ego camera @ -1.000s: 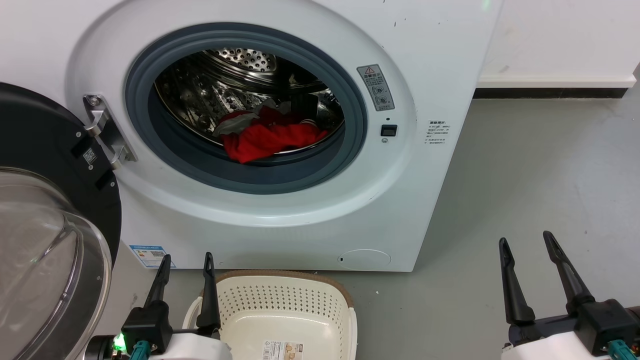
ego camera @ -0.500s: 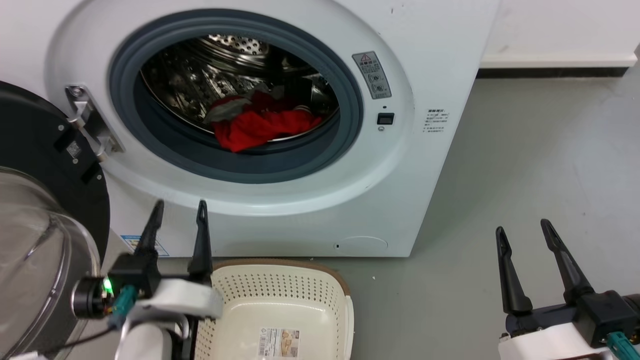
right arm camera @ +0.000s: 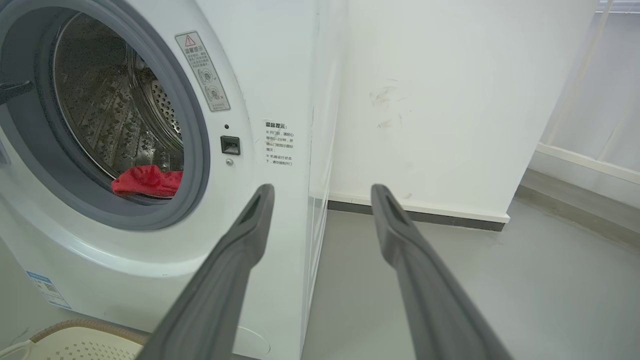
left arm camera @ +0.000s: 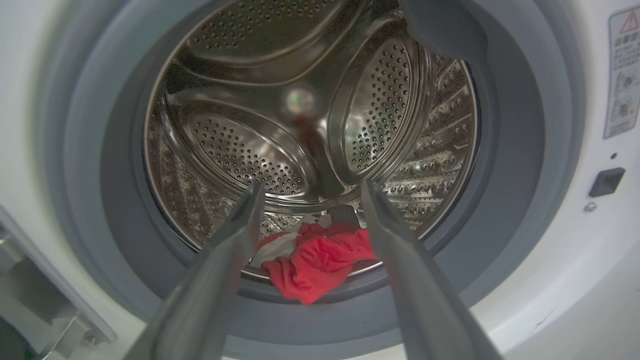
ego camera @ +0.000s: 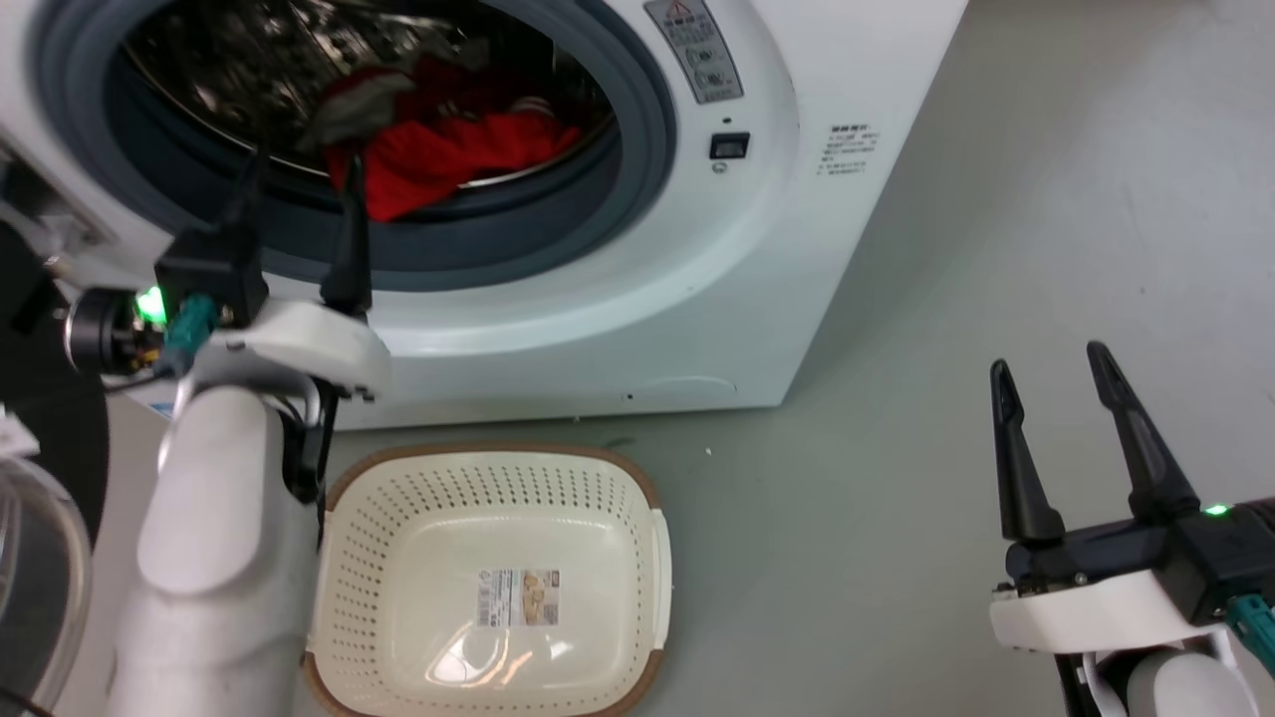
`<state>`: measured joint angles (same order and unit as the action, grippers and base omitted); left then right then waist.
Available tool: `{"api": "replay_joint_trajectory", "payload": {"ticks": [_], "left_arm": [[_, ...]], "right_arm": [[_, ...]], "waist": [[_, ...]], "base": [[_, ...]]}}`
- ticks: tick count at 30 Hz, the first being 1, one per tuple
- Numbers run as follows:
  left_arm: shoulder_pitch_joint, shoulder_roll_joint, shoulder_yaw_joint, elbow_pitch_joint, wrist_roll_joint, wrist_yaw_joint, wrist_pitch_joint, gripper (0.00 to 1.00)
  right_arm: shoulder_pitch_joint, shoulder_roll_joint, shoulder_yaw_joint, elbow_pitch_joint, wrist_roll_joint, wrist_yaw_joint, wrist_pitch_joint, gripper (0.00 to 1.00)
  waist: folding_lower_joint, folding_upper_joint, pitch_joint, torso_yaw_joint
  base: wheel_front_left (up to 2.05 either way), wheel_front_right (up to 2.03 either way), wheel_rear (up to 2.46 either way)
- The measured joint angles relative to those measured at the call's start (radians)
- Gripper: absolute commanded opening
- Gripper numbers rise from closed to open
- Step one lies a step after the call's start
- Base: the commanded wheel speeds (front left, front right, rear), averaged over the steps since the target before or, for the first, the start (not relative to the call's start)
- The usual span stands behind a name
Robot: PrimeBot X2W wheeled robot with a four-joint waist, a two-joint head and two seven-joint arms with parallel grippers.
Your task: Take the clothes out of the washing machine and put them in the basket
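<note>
**Sam:** Where are your hands?

**Me:** My left hand is up in front of the washing machine, just before its round hole. The two fingers are apart. In that hand's camera I see open room on both sides, between my fingers and the grey rubber rim.

**Sam:** And the other one?

**Me:** My right hand is up in the air, well off past the machine's right corner, over bare grey floor. Its fingers are apart too. There is lots of room there.

**Sam:** Anything close by?

**Me:** The machine's door stands open on the machine's left side, near my left arm.

**Sam:** Where are the clothes?

**Me:** The clothes are inside the machine, at the bottom front of the shiny drum with all the little holes. They are a soft, bright red heap with a white-grey bit on the left. One red fold hangs over the drum's front edge onto the grey rim. They lie farther in than my fingertips.

**Sam:** And the basket?

**Me:** The basket sits on the floor just in front of the machine, below the hole. It is cream with a brown edge. I can see its whole bottom, with a label stuck on it.
</note>
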<state>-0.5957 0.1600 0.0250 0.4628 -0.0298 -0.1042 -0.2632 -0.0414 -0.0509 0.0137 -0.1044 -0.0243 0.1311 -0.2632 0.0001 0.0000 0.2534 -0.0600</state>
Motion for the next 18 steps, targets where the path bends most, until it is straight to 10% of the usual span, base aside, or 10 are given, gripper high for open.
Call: {"api": "replay_joint_trajectory", "payload": {"ticks": [18], "left_arm": [[-0.545,0.119,-0.111,0.532,0.012,-0.024,0.133,1.0]], "right_arm": [[-0.143,0.0,0.007,-0.034,0.04,0.0,0.0,1.0]], "waist": [[0.0001,0.0,0.255,-0.097]], "base": [[0.0,0.0,0.0]]}}
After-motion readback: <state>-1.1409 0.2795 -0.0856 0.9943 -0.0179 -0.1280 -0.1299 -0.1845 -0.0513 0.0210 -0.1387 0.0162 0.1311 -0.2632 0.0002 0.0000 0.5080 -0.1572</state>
